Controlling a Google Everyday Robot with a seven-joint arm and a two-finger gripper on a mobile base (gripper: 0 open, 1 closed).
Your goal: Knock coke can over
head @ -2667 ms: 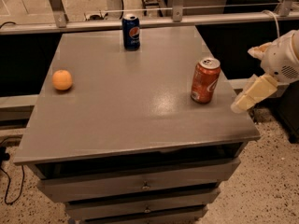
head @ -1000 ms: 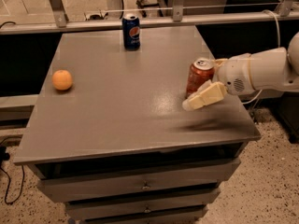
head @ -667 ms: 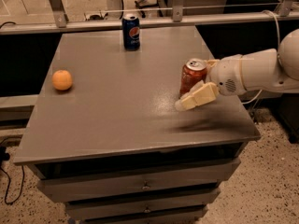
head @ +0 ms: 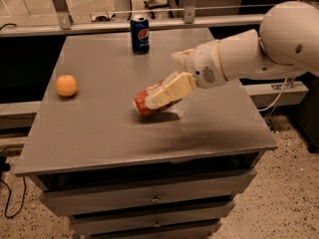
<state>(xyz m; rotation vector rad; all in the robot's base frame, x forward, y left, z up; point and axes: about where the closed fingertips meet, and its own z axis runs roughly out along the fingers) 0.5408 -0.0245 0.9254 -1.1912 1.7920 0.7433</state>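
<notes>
Grey cabinet (head: 99,128) filling middle of my view, flat top sitting over stacked drawers (head: 149,195) with small metal pulls. Speckled floor (head: 289,198) spreading out at lower right. Metal rail (head: 89,28) running behind cabinet's far edge, upright posts (head: 59,4) rising from it. Black cable (head: 7,195) trailing on floor at left. Dim warm light falling over everything. My gripper (head: 160,96) hanging low over middle of top.
</notes>
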